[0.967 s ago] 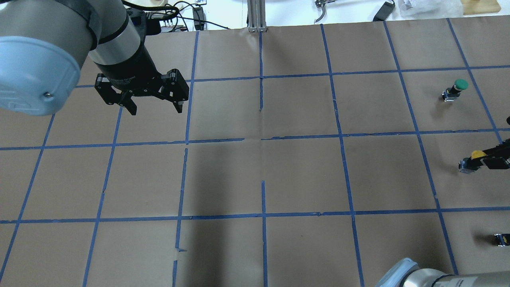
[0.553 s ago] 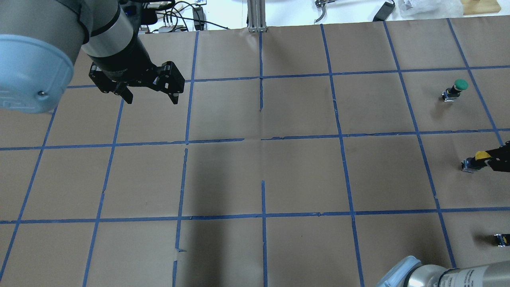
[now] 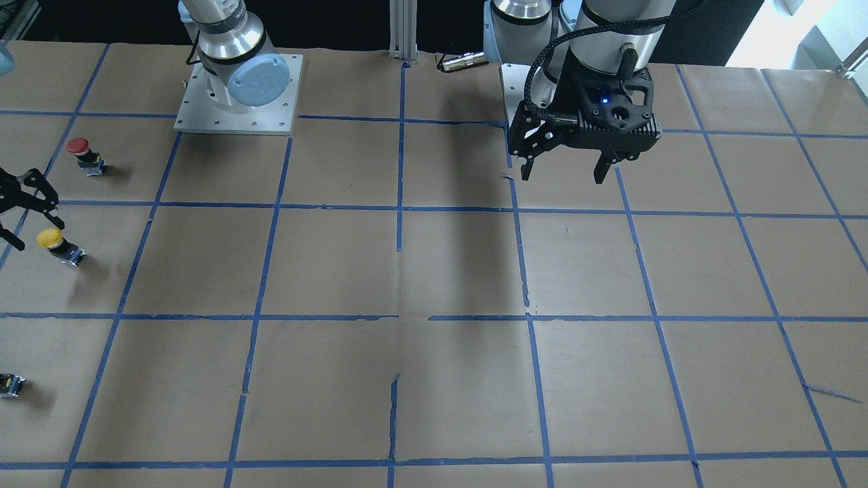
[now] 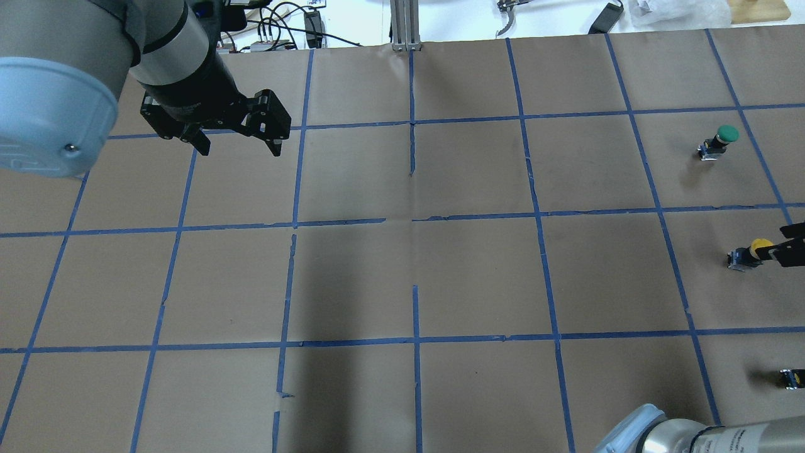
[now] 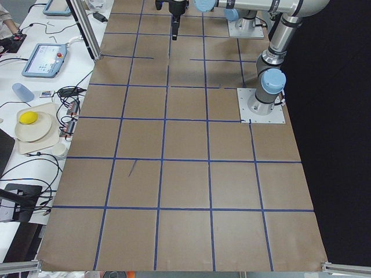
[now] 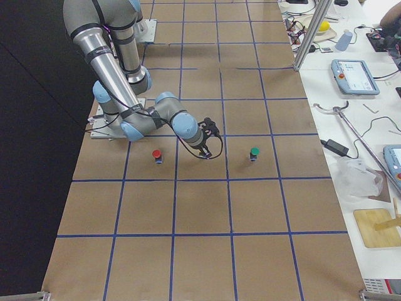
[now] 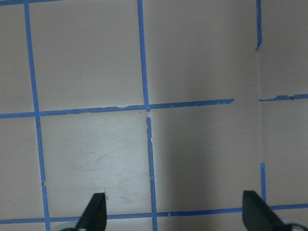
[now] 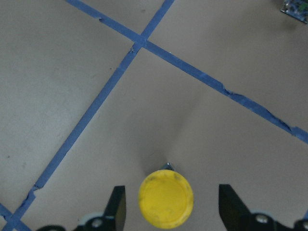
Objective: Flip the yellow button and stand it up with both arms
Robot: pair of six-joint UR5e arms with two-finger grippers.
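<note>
The yellow button (image 3: 53, 242) stands upright on the brown paper, cap up, at the table's right end; it also shows in the overhead view (image 4: 755, 248). In the right wrist view its cap (image 8: 166, 197) lies between and below the two fingers. My right gripper (image 3: 37, 235) is open, just above and beside the button, not touching it; only its fingertips enter the overhead view (image 4: 785, 242). In the exterior right view the gripper (image 6: 203, 141) hides the button. My left gripper (image 4: 240, 150) hangs open and empty over the far left squares, as the front view (image 3: 563, 176) also shows.
A red-capped button (image 3: 81, 150) stands nearer the robot than the yellow one. A green-capped button (image 4: 722, 138) stands farther out. A small dark block shows at the frame edge (image 4: 791, 377). Blue tape lines grid the brown paper (image 4: 415, 277).
My right gripper has let go of the yellow button and drawn back toward the right edge; the button stays standing. My left gripper has moved farther back and left.
</note>
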